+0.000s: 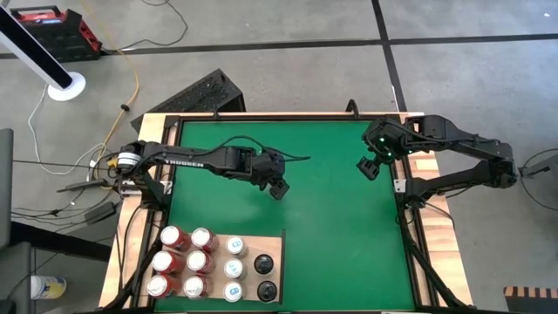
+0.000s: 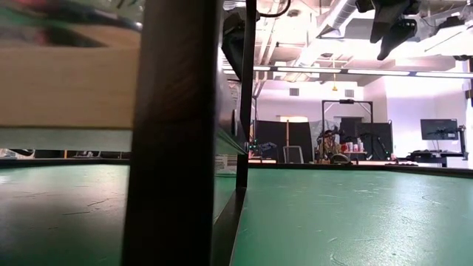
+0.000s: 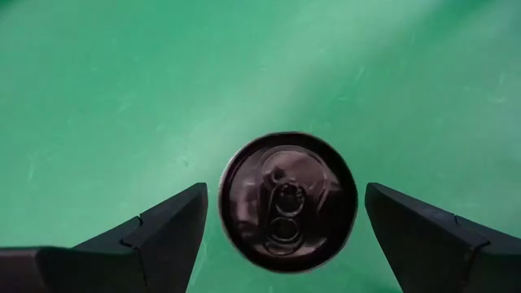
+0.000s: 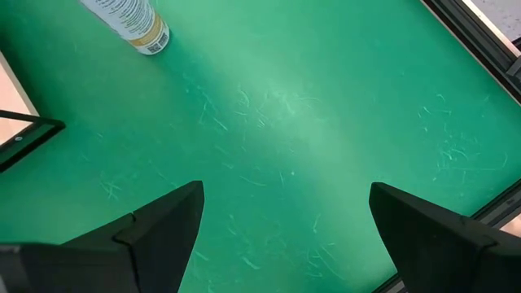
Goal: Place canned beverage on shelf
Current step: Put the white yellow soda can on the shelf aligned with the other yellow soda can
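A can with a dark top [image 3: 287, 202] stands upright on the green mat [image 1: 331, 218], left of the middle. My left gripper [image 1: 277, 186] hangs over it, open, with one finger on each side of the can's top [image 3: 287, 202] and a gap at both sides. From above, the gripper hides the can. The right wrist view shows the can's pale labelled lower part [image 4: 134, 23] on the mat. The shelf [image 1: 261, 242], a pale wooden board at the near left, carries upright red, white and black cans. My right gripper [image 1: 368, 166] waits open above the mat's far right.
The shelf holds rows of red cans [image 1: 183, 262], white cans [image 1: 233, 268] and two black cans [image 1: 265, 277]. Its side and a dark post [image 2: 177, 133] fill the left of the low view. A dark frame [image 1: 405, 218] edges the mat. Bare mat lies between the two grippers.
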Tool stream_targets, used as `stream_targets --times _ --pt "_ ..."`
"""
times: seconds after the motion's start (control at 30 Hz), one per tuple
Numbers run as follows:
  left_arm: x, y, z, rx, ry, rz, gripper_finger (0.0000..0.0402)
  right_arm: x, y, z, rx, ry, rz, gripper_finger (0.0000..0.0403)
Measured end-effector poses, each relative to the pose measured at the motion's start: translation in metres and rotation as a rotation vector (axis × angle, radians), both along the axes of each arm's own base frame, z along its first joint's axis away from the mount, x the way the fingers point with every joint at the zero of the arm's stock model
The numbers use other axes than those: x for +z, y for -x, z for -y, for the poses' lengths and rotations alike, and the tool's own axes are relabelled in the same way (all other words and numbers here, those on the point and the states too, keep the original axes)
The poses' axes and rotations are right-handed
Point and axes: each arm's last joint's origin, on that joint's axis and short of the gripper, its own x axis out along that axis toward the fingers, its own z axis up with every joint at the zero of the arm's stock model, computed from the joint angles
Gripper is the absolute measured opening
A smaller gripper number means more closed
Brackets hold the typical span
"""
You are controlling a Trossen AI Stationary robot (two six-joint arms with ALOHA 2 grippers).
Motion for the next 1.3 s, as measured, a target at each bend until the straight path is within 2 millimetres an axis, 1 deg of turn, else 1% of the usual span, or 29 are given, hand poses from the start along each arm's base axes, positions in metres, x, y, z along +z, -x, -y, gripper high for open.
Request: stream_targets --times 0.2,0.27,0.33,0.5,0.53,0.83,1.0,1.3 --pt "-0.002 0.003 0.0 0.008 -0.003 -0.036 0.0315 0.0 0.0 0.0 0.0 0.0 0.0 0.0374" --pt "-0.002 0.004 0.0 0.003 -0.006 -0.049 0.0309 0.0 0.0 0.0 0.0 -0.001 0.0 0.0374" --pt "-0.003 0.004 0.0 -0.004 -0.01 -0.054 0.0293 0.0 0.0 0.0 -0.001 -0.001 0.0 0.0374" --pt "-0.003 0.005 0.0 -0.043 -0.025 -0.075 0.0227 0.0 0.0 0.0 -0.007 -0.004 0.001 0.0374" --pt "-0.003 0.005 0.0 -0.052 -0.027 -0.076 0.022 0.0 0.0 0.0 -0.006 -0.004 0.001 0.0374" --pt "-0.003 0.005 -0.003 -0.162 -0.049 -0.102 0.022 0.0 0.0 0.0 -0.007 -0.005 0.001 0.0374" --pt "-0.002 0.006 -0.005 -0.28 -0.075 -0.123 0.023 0.0 0.0 0.0 -0.008 -0.006 0.001 0.0374" --pt "0.009 0.014 -0.006 -0.67 -0.265 -0.178 0.0229 0.001 -0.002 0.0 -0.016 -0.003 0.031 0.0374"
